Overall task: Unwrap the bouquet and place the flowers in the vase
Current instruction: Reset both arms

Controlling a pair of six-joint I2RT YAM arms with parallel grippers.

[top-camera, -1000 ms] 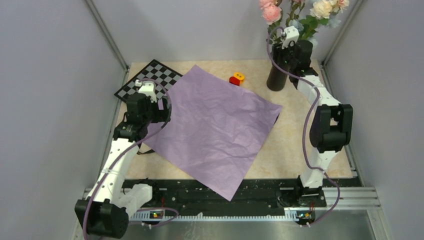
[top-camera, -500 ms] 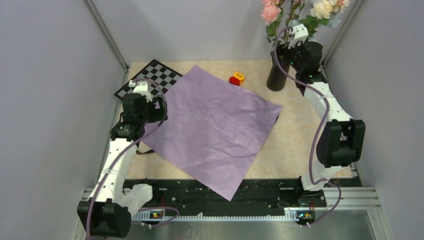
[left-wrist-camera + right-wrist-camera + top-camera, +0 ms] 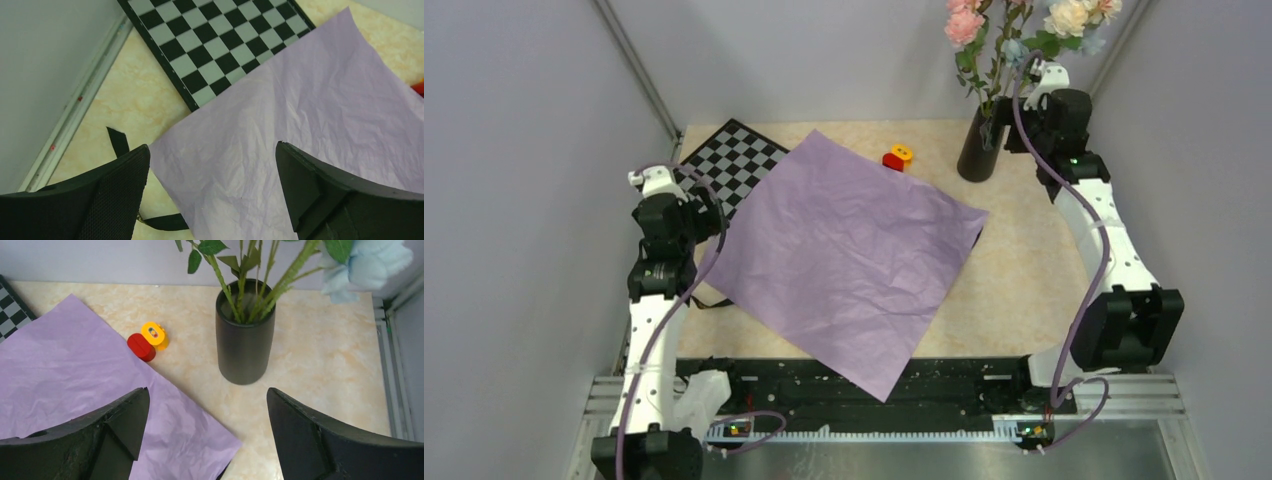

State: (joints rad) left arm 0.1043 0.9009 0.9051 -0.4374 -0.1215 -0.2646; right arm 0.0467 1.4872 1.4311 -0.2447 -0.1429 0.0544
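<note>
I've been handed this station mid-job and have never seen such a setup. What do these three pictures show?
Two robot arms are bolted at the table's near edge. The wide picture looks down from above and behind them. The other two come from a camera on each wrist, and the black shapes at the bottom are that arm's own fingers. On the table lie an opened purple paper, a checkerboard partly under it, a red-and-yellow block and a black ribbon. The flowers stand in the dark vase, far right. The left fingers and right fingers are open, holding nothing.
</note>
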